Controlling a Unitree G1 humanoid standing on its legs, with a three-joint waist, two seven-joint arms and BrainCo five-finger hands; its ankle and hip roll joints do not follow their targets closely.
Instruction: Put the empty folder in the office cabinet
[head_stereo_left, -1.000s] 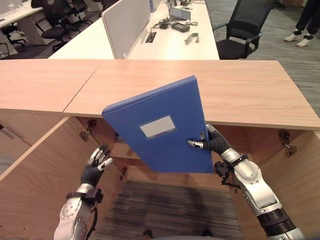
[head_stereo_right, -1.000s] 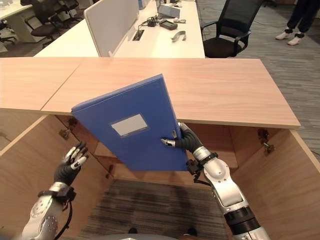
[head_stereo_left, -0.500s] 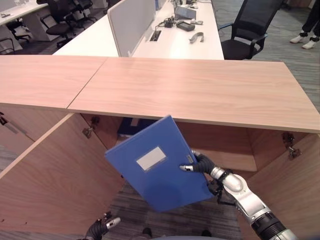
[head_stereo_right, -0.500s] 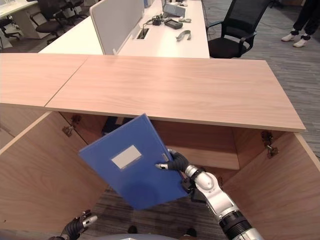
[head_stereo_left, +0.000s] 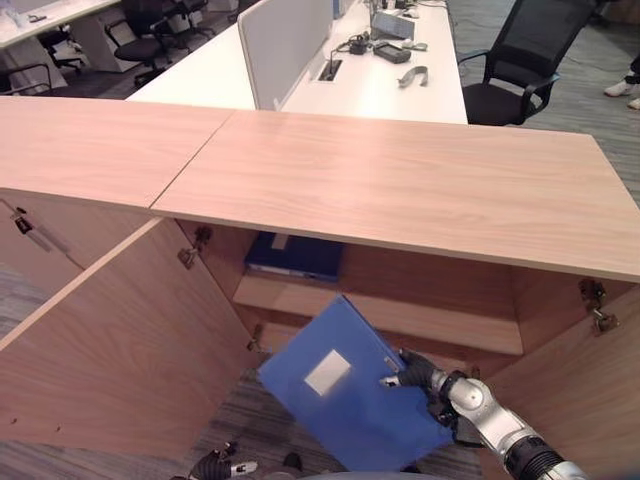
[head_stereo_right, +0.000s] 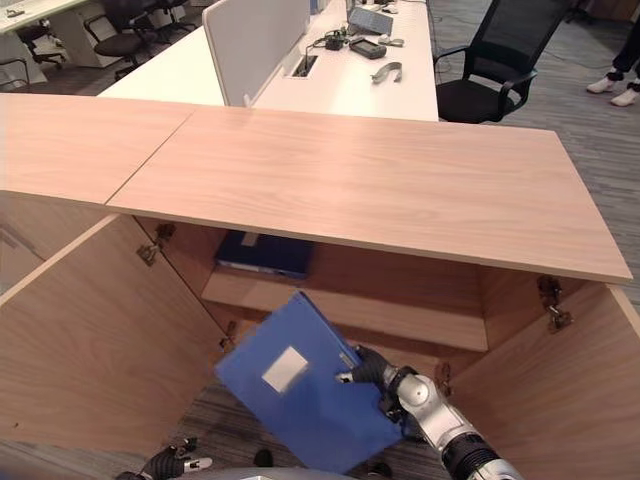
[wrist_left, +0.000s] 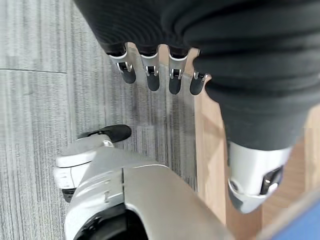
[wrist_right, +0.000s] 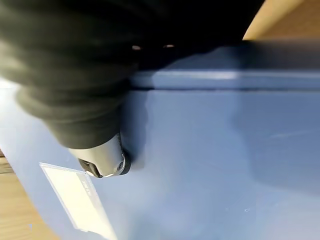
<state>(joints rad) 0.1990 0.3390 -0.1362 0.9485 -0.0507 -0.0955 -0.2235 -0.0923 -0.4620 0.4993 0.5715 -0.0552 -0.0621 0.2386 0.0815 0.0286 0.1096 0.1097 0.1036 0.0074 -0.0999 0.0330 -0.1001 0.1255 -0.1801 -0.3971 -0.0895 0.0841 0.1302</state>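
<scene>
The blue folder (head_stereo_left: 350, 400) with a white label hangs tilted in front of the open office cabinet (head_stereo_left: 400, 180), below its middle shelf (head_stereo_left: 400, 315). My right hand (head_stereo_left: 418, 372) is shut on the folder's right edge, thumb on the front face. Up close in the right wrist view, that thumb presses on the blue folder (wrist_right: 210, 150) near the label. My left hand (head_stereo_left: 220, 466) hangs low at the bottom edge, apart from the folder. In its wrist view the left hand's fingers (wrist_left: 150, 75) are straight and hold nothing, above grey carpet.
A second blue folder (head_stereo_left: 296, 256) lies flat on the upper shelf at the left. The left door (head_stereo_left: 100, 340) and right door (head_stereo_left: 600, 400) stand wide open. Behind the cabinet are white desks (head_stereo_left: 370, 85) and a black chair (head_stereo_left: 520, 70).
My right hand has carried the folder down from in front of the cabinet top to below the middle shelf. My left hand has dropped to the bottom edge. The camera has shifted.
</scene>
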